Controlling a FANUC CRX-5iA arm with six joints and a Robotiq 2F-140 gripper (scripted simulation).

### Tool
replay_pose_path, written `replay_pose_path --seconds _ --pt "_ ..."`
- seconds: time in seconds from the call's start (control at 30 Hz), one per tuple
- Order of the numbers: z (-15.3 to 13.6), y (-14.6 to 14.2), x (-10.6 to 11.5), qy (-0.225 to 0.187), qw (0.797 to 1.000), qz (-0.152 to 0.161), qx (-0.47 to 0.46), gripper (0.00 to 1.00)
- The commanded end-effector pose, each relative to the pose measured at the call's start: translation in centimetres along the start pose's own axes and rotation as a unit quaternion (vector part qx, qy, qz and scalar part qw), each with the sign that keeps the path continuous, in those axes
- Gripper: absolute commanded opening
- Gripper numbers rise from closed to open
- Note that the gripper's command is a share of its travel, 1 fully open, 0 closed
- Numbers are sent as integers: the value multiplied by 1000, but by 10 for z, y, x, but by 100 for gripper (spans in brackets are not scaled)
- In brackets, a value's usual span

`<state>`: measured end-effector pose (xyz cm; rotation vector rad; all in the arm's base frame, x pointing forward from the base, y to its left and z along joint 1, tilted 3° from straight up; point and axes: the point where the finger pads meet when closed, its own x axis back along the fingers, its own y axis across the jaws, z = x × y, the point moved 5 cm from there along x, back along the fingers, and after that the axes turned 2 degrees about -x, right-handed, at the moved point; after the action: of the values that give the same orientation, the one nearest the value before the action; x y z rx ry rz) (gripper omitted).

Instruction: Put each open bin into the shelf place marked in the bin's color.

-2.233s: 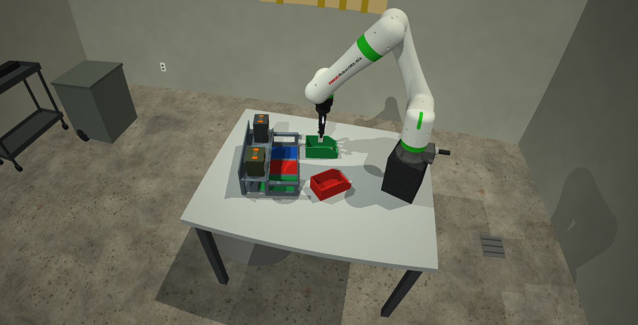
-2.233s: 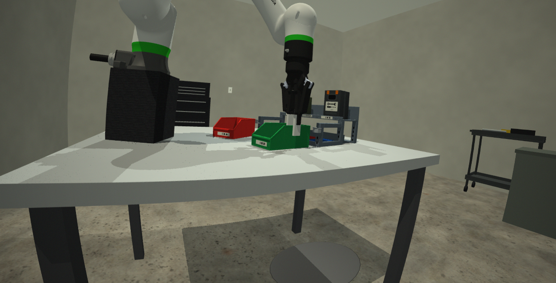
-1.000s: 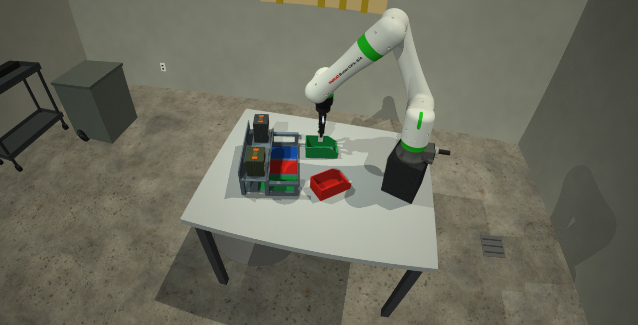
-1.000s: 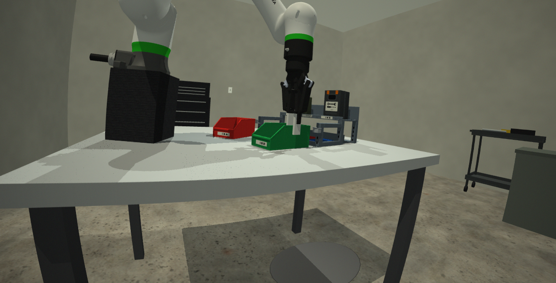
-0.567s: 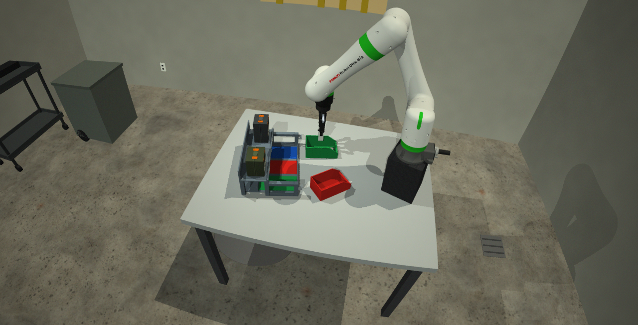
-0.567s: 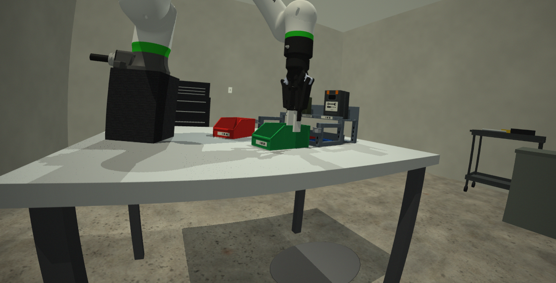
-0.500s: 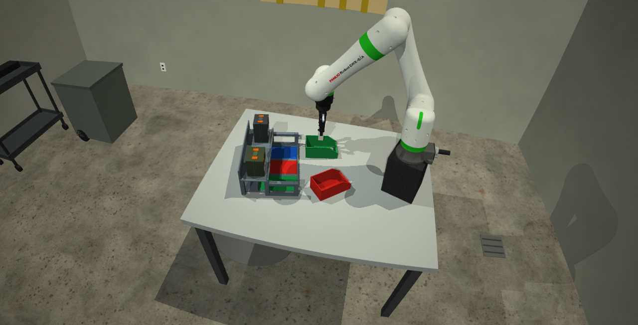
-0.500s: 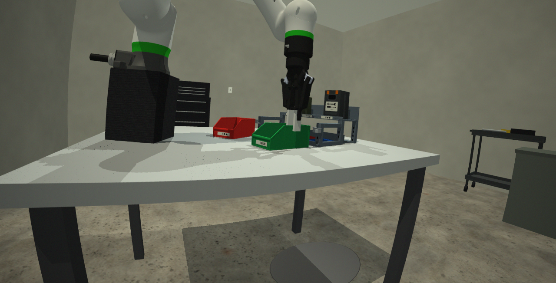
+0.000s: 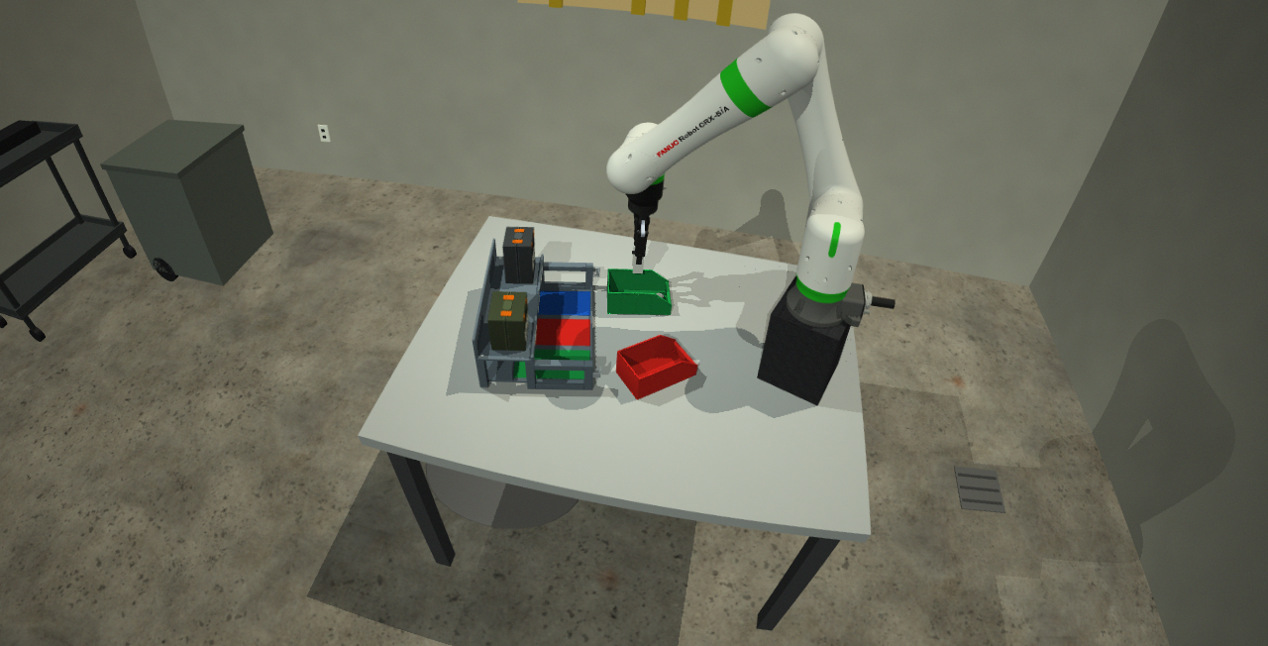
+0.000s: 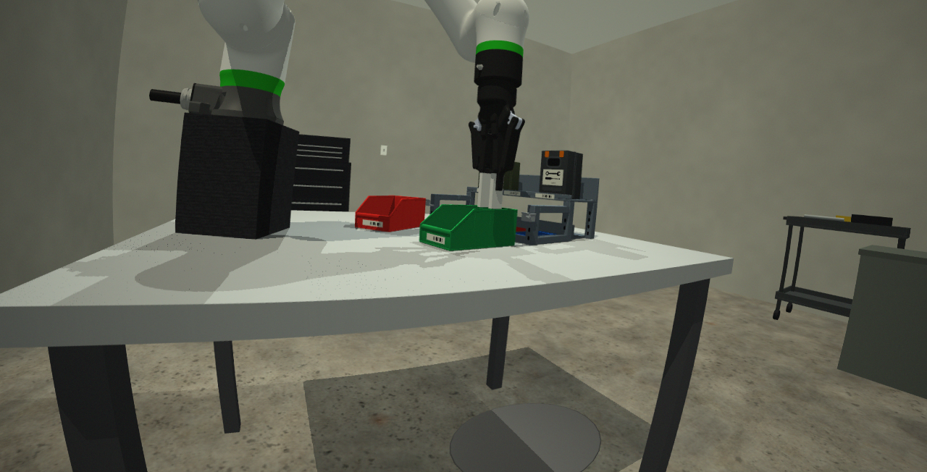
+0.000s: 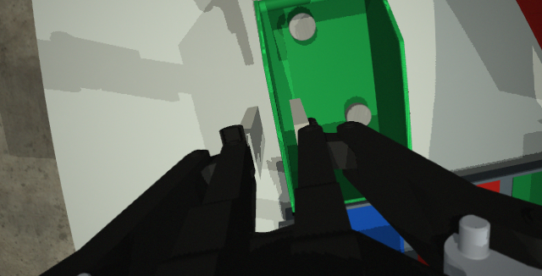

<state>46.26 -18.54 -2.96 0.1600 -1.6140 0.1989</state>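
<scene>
The green bin [image 9: 638, 302] [image 10: 495, 229] [image 11: 330, 69] stands level on the table, its low front towards the robot base. Two round grey parts [image 11: 302, 26] [image 11: 358, 114] lie in it. My gripper [image 9: 637, 269] [image 10: 487, 205] [image 11: 277, 120] is open by a narrow gap and empty. Its fingertips are at about rim height over one side wall of the green bin, one on each side in the wrist view. The red bin [image 9: 654, 367] [image 10: 392, 213] stands turned at an angle on the table; its parts are not visible. The shelf shows blue [image 9: 565, 303], red [image 9: 563, 331] and green [image 9: 563, 373] marks.
The shelf's grey back panel [image 10: 590, 187] stands on the side away from the robot base. A dark case [image 9: 518, 257] [image 10: 561, 172] and an olive case [image 9: 507, 324] stand on its upper board. The shelf's open front faces both bins, close to the green one.
</scene>
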Motion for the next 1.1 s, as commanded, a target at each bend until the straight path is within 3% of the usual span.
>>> replay_pose_path --seconds 0.0,1.07 --pt "0 0 5 0 1000 0 0 15" --pt "0 0 53 0 1000 0 0 15"
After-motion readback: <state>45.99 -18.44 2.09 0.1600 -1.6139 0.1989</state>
